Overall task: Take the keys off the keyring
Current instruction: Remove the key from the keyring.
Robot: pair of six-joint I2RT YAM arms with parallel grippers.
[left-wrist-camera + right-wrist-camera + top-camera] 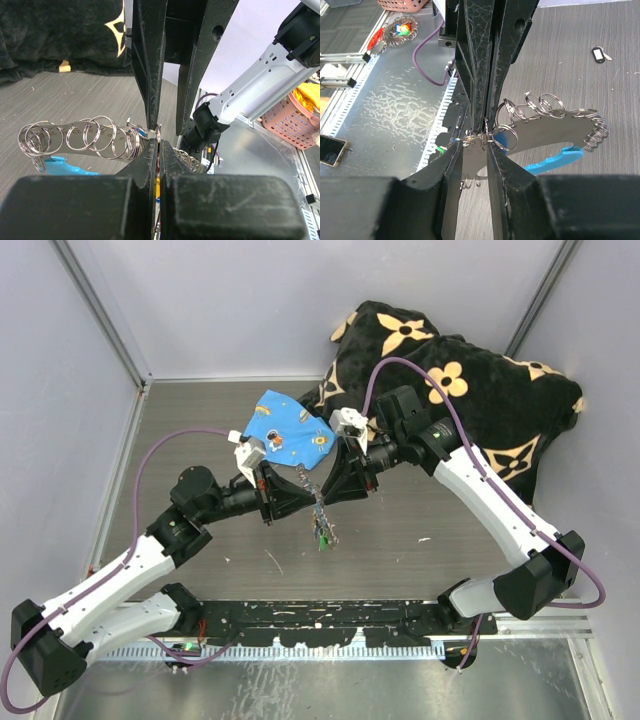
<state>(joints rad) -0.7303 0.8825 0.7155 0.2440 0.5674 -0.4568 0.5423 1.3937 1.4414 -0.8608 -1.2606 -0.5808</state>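
The keyring (320, 520) hangs above the table's middle: a flat metal plate (555, 132) strung with several split rings, with a light-blue curved piece (555, 161). My left gripper (308, 495) is shut, pinching a thin wire ring at the plate's edge (158, 146). From the other side my right gripper (475, 145) meets it tip to tip, its jaws narrow with the plate's tab filling the gap. A green-headed key (322, 542) dangles lowest; its tip shows by the right gripper's left finger (440, 149). A dark-headed key (598, 54) lies loose on the table.
A black flower-print cushion (470, 390) fills the back right. A blue printed cloth (285, 435) lies just behind the grippers. A metal sheet (300, 680) runs along the near edge, and a pink basket (295, 117) stands beyond it. Cage walls enclose the table.
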